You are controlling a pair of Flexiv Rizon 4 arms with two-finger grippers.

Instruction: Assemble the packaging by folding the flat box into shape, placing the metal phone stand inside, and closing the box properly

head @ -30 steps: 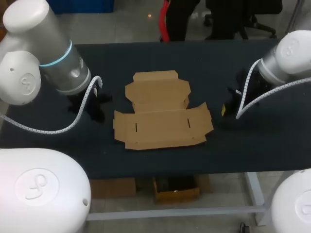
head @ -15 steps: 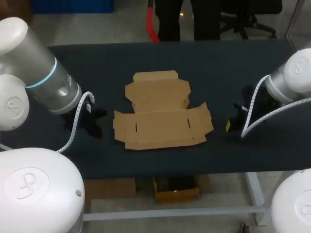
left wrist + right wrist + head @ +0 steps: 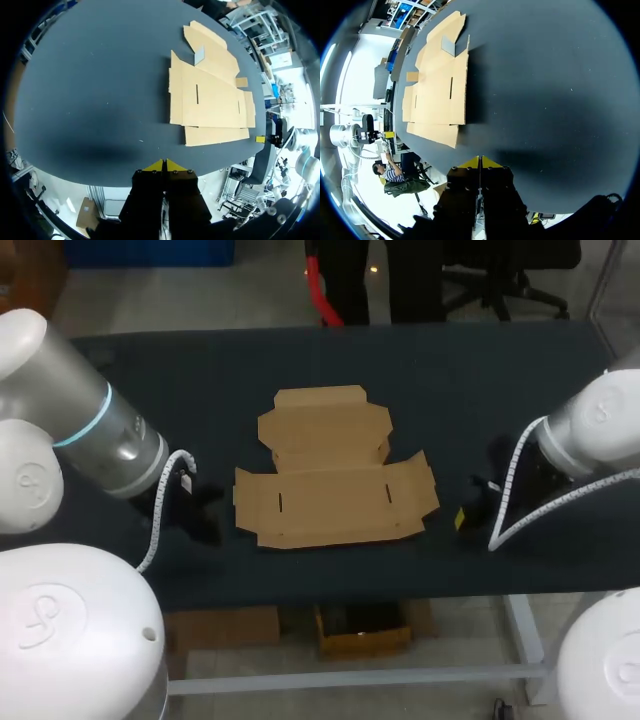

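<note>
Flat box (image 3: 330,475): unfolded card, laid flat mid-table (image 3: 480,370), between the arms. Judged light, stiff across panels, yielding at creases; best taken by a flap edge. Left gripper (image 3: 164,165), right gripper (image 3: 479,161): tips closed together, nothing held.

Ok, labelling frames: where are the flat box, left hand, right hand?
flat box (image 3: 330,502), head view, middle of its wide panel.
left hand (image 3: 163,163), left wrist view, between yellow tips.
right hand (image 3: 480,161), right wrist view, between yellow tips.
</note>
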